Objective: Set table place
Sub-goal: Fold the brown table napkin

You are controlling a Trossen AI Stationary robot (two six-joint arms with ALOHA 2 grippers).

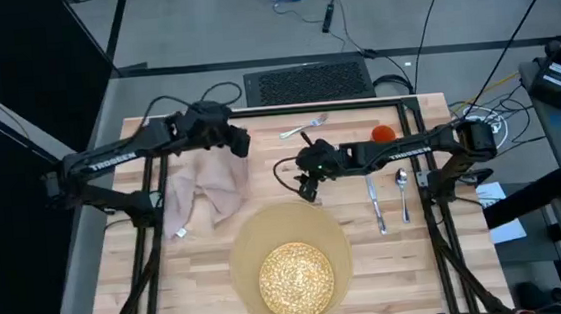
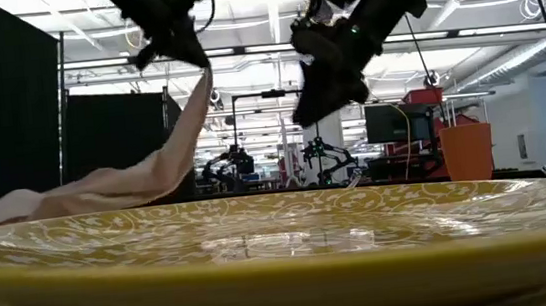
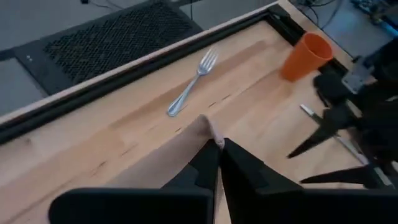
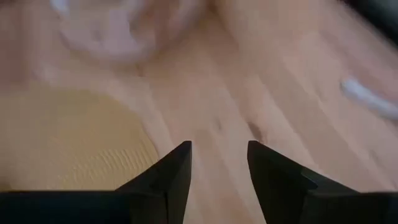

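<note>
**Spotter:** What can't you make out from your end?

**Operator:** In my right wrist view the table (image 4: 205,93) is blurred, and the pale shape beyond the fingers could be the cloth; I can't confirm it. The low view is mostly filled by the plate (image 2: 282,243) rim, so the flatware is hidden there. The cup (image 2: 467,151) shows behind it, upright.

**Spotter:** Counts?

**Operator:** One fork (image 1: 304,128), one knife (image 1: 375,205), one spoon (image 1: 402,189), one orange cup (image 1: 383,133), one napkin (image 1: 206,186), one yellow plate (image 1: 296,279), one tan placemat (image 1: 257,241). The plate sits on the placemat and I see nothing on it. I can't see inside the cup.

**Spotter:** And your tools?

**Operator:** My left gripper (image 3: 219,149) is pinched tight on a corner of the napkin, lifted off the table; the rest of the cloth trails down behind it. The fork lies just ahead of that gripper, the cup farther off beyond it. My right gripper (image 4: 219,163) hangs with its fingers apart, holding nothing, over bare wood at the placemat's edge. The knife and spoon lie side by side back along that arm, near its elbow.
</note>
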